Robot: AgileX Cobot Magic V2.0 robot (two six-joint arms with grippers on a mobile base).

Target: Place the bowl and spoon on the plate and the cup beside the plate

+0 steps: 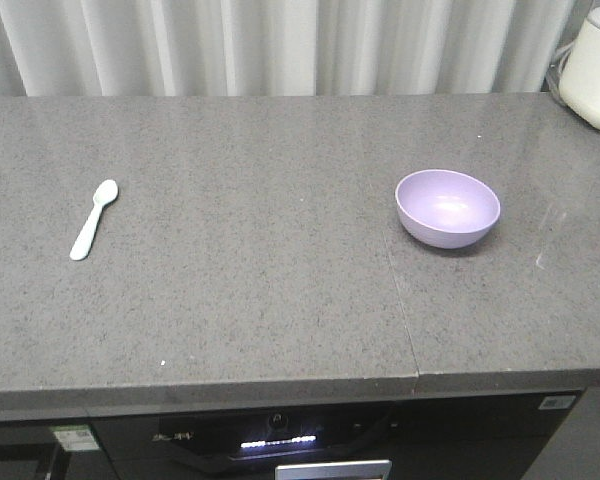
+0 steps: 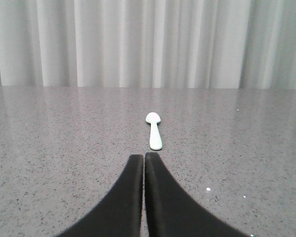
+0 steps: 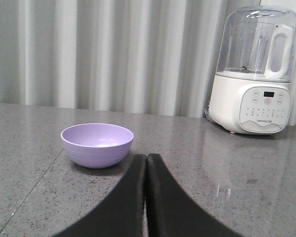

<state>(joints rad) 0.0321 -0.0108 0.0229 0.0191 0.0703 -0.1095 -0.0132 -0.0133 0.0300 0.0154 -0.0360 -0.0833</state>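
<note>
The lavender bowl stands upright and empty on the right part of the grey counter. The pale spoon lies flat on the left part, its scoop end pointing away. In the left wrist view my left gripper is shut with nothing in it, its tips just short of the spoon's handle end. My right gripper is shut and empty, a little to the right of the bowl and nearer than it. Neither gripper shows in the front view. The plate and the cup are out of view.
A white kitchen appliance with a clear top stands at the counter's back right. White curtains hang behind the counter. A seam runs across the counter left of the bowl. An oven front sits below the counter's edge.
</note>
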